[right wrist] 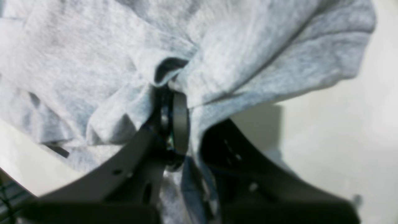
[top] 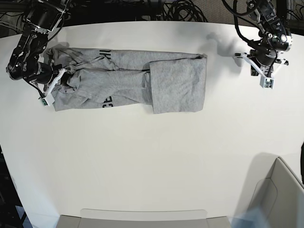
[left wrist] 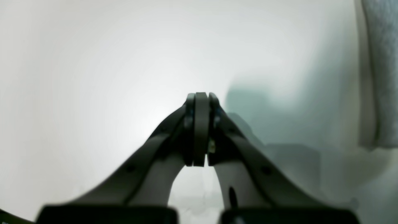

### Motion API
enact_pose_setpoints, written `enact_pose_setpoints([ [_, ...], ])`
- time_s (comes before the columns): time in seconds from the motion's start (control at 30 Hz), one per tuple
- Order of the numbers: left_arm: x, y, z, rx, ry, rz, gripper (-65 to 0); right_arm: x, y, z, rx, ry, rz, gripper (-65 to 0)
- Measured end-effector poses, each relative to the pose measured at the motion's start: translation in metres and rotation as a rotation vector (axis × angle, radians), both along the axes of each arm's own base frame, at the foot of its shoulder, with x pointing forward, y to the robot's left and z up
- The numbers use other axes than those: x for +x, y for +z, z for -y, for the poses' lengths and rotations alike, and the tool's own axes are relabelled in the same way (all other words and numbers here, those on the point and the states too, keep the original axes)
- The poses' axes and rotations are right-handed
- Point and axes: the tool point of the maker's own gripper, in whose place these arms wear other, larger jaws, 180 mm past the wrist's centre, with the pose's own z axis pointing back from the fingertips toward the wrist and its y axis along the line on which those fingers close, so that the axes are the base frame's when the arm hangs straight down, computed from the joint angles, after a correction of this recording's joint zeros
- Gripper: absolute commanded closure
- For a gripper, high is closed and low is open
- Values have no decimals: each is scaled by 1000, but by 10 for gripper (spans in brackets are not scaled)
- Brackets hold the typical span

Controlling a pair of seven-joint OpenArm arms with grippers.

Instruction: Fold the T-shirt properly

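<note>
Right claw (right wrist: pixel 174 102) is pinched shut on a bunched end of the grey T-shirt (top: pixel 128 80), which stretches away from it across the white table (top: pixel 152 156). Left claw (left wrist: pixel 201 102) is shut, empty, well clear. Best lifted gently, keeping the cloth taut. Bunched folds hide the layers gripped.

A wide white table (top: pixel 142 156) fills the base view, evenly lit, with soft shadows. Beyond the table's far edge, black cables (top: pixel 183 10) tangle on a dark floor. At the table's near right corner sits a grey bin (top: pixel 280 194), partly cut off.
</note>
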Motion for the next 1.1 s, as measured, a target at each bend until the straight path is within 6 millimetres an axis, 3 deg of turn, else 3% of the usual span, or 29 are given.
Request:
enact_pose_setpoints([
  [0.13,-3,-1,1,-6,-1,14,0,2,17,-15,-41,-1,26,0],
  [0.63,-21,-8,-6,16,-5,-43,0,13,77,-123,33,82,155,0],
  [0.83,-24,-5,-15,44,-11,-54,0,9,81,-175,123,119,115,0],
  [1.1,-31,-14,-19,37,-9,-86,0,15,99,-222,203,150,123,0],
])
